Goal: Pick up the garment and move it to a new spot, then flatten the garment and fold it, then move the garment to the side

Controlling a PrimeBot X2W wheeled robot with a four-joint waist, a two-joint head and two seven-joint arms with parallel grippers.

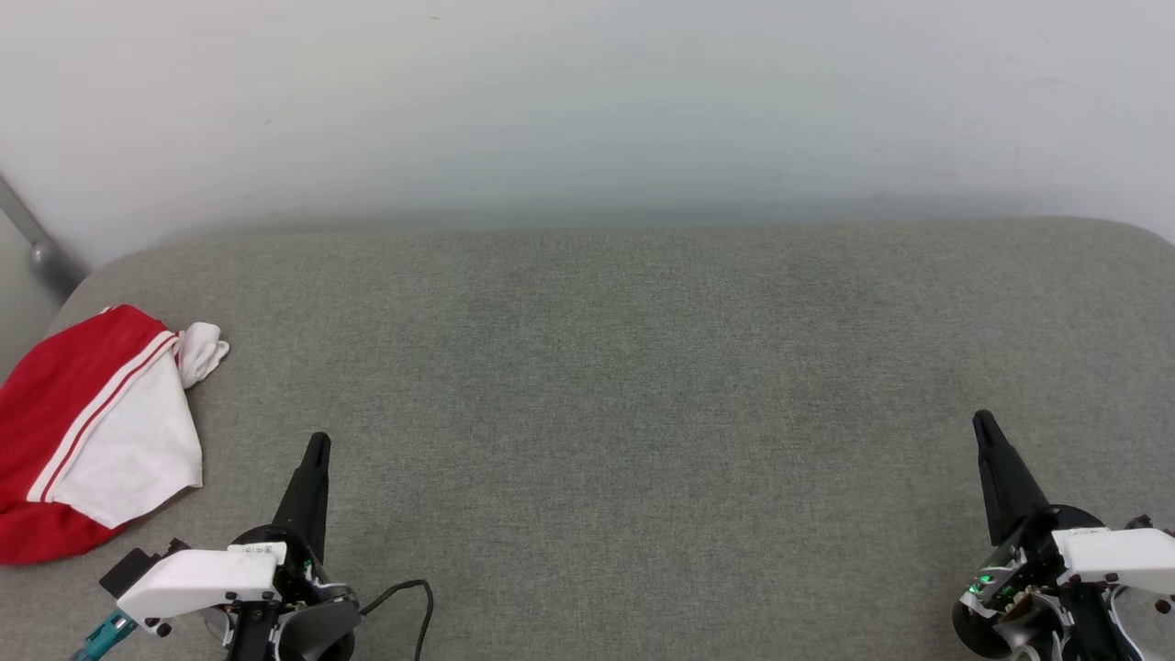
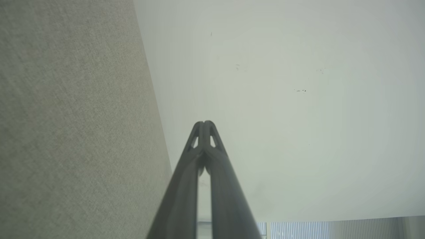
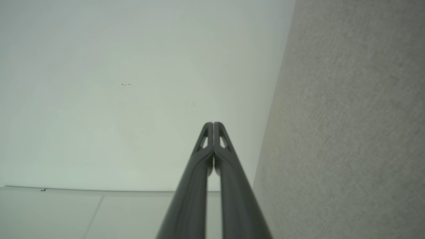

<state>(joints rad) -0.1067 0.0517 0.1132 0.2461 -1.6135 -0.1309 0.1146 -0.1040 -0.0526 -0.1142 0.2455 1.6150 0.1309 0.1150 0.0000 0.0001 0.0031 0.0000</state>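
Both the left end effector (image 1: 318, 445) and the right end effector (image 1: 983, 424) have their fingers pressed together, pinching nothing, over the near part of the grey fabric-covered counter (image 1: 597, 395). The garment (image 1: 87, 431), bunched red and white, lies at the counter's left edge, near the left end effector but apart from it.
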